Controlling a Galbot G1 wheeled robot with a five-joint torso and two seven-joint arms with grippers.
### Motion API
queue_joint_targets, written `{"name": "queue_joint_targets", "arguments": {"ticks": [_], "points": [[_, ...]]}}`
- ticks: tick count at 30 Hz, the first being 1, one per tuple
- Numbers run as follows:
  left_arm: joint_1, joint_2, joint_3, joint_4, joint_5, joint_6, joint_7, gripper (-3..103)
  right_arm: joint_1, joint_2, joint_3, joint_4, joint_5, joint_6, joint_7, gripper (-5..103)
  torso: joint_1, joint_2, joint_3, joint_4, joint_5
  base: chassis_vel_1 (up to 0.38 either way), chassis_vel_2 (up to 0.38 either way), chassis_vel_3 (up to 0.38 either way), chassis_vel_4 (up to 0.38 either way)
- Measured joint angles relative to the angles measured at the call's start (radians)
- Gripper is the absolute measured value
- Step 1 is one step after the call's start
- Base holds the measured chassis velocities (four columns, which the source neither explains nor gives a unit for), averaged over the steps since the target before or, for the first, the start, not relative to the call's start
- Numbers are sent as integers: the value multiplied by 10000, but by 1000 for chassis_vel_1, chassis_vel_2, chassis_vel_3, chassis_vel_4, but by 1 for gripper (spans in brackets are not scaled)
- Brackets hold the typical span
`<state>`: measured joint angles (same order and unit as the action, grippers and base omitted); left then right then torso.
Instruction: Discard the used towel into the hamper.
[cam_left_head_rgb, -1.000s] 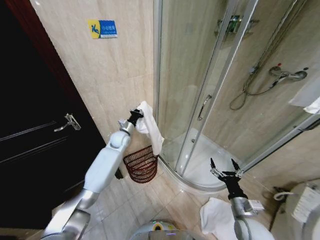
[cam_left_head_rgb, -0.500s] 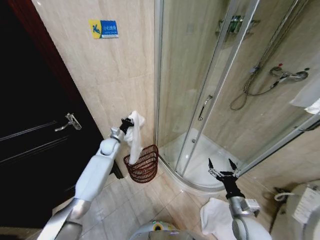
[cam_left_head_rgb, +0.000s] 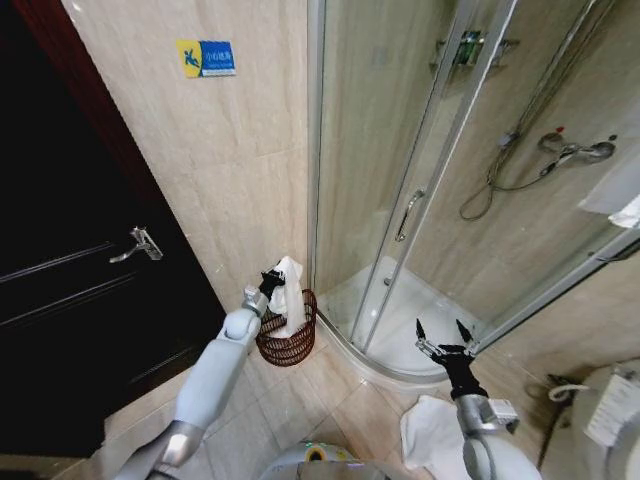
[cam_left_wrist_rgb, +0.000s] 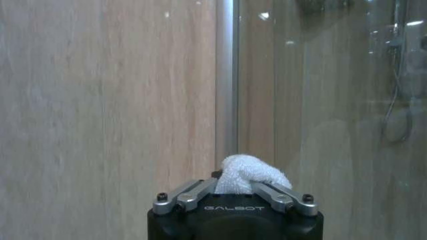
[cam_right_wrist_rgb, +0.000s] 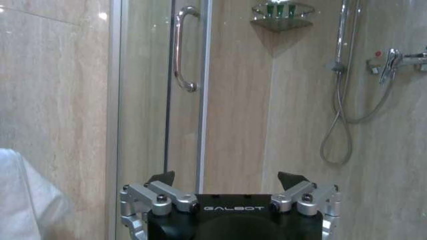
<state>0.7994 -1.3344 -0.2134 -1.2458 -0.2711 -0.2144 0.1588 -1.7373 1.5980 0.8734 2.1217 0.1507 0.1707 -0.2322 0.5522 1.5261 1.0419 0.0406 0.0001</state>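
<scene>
The white used towel (cam_left_head_rgb: 289, 305) hangs from my left gripper (cam_left_head_rgb: 273, 281), which is shut on its upper end just above the hamper (cam_left_head_rgb: 283, 343). The towel's lower part reaches down into that dark reddish-brown wire basket, which stands on the floor against the tiled wall beside the shower. In the left wrist view a bunch of towel (cam_left_wrist_rgb: 244, 174) pokes out between the closed fingers. My right gripper (cam_left_head_rgb: 443, 337) is held open low on the right, in front of the shower base, with nothing in it; its spread fingers (cam_right_wrist_rgb: 162, 180) face the shower door.
A curved glass shower enclosure (cam_left_head_rgb: 420, 190) with a door handle (cam_left_head_rgb: 407, 213) stands right of the hamper. A dark door (cam_left_head_rgb: 70, 270) fills the left. Another white cloth (cam_left_head_rgb: 432, 432) lies on the floor near my right arm, and a toilet (cam_left_head_rgb: 612, 405) sits at the far right.
My left arm has lowered the towel from well above the hamper down to its rim, so the towel's lower end now sits inside. The right gripper has barely moved.
</scene>
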Motion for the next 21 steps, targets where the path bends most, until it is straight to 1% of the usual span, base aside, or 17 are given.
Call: {"name": "queue_joint_targets", "arguments": {"ticks": [8,11,12,15,21], "points": [[44,-464,14,503,92,-90,109,2,-154,-21,31,24,99,118,-6,100,0,0,0,0,1,0,0,0,0],[231,-796,205,535,-59,-91,127,2,-169,-20,31,14,114,147,-7,100,0,0,0,0,1,0,0,0,0],[231,-796,205,535,-59,-91,127,2,-169,-20,31,14,114,147,-7,100,0,0,0,0,1,0,0,0,0],[319,-1120,327,575,-166,-256,266,2,-115,-25,16,5,95,147,-8,100,0,0,0,0,1,0,0,0,0],[230,-1336,503,672,-138,-302,279,2,-90,6,-10,22,64,130,-17,100,0,0,0,0,1,0,0,0,0]]}}
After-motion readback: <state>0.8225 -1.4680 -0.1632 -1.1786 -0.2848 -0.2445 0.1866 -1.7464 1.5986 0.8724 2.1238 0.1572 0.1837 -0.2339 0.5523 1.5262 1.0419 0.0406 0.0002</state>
